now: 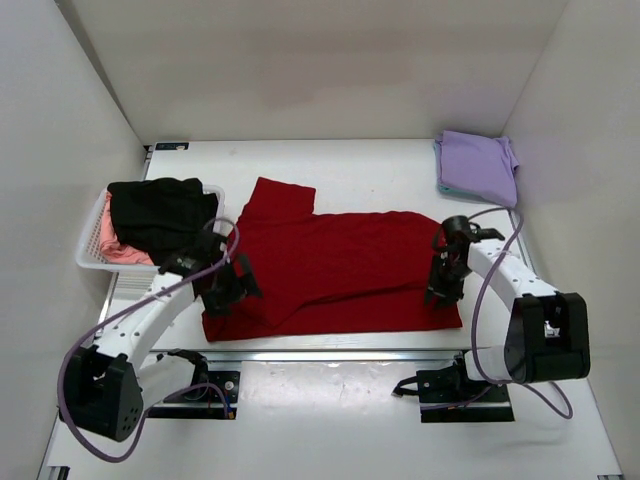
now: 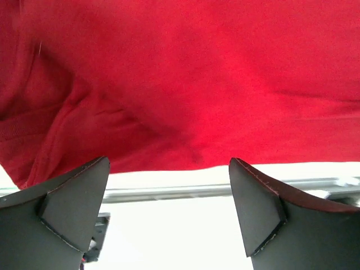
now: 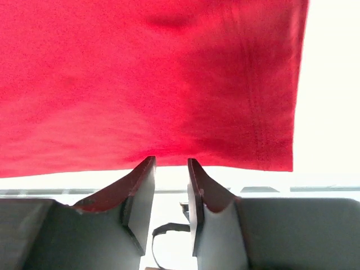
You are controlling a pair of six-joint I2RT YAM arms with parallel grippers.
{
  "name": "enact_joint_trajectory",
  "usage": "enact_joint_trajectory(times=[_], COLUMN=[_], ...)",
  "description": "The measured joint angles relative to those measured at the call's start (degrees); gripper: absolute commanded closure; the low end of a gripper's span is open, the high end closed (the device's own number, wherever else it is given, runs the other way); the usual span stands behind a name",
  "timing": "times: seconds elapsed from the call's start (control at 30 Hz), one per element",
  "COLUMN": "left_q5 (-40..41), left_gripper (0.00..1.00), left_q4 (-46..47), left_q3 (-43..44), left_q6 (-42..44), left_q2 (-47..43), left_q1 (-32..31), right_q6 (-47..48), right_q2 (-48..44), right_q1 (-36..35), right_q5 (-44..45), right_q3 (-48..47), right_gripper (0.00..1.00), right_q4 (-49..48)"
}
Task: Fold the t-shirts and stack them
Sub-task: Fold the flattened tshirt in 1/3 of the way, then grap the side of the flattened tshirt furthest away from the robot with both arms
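Note:
A deep red t-shirt lies partly folded on the white table, one sleeve pointing to the far left. My left gripper hovers over its near left corner, jaws wide open and empty; the left wrist view shows the red cloth just beyond the gripper. My right gripper is at the shirt's near right corner, jaws a narrow gap apart with nothing between them; the cloth's edge lies just past the tips. A folded lavender t-shirt lies at the far right.
A white lattice basket at the left holds a black t-shirt over a pink one. A metal rail runs along the table just in front of the red shirt. White walls enclose three sides.

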State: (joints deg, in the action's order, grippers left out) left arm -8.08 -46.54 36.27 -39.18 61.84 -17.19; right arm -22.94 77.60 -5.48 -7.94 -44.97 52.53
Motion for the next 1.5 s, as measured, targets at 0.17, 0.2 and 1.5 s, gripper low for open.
enact_joint_trajectory(times=[0.17,0.2,1.5], left_q5=[-1.55,-2.08,14.71], left_gripper=[0.01,0.01,1.0], left_q4=[-0.04,1.09,-17.07], left_q3=[18.1,21.03,101.04], left_q6=[2.12,2.56,16.61], left_q2=[6.95,9.11,86.2], left_q1=[0.7,0.83,5.18], right_q6=[-0.76,-0.94,0.48], right_q2=[-1.73,-2.08,46.31], right_q1=[1.51,2.19,9.33], right_q5=[0.83,0.74,9.99], right_q3=[-8.9,-9.88,-57.81], right_gripper=[0.69,0.69,0.56], right_q4=[0.33,-0.55,-0.26])
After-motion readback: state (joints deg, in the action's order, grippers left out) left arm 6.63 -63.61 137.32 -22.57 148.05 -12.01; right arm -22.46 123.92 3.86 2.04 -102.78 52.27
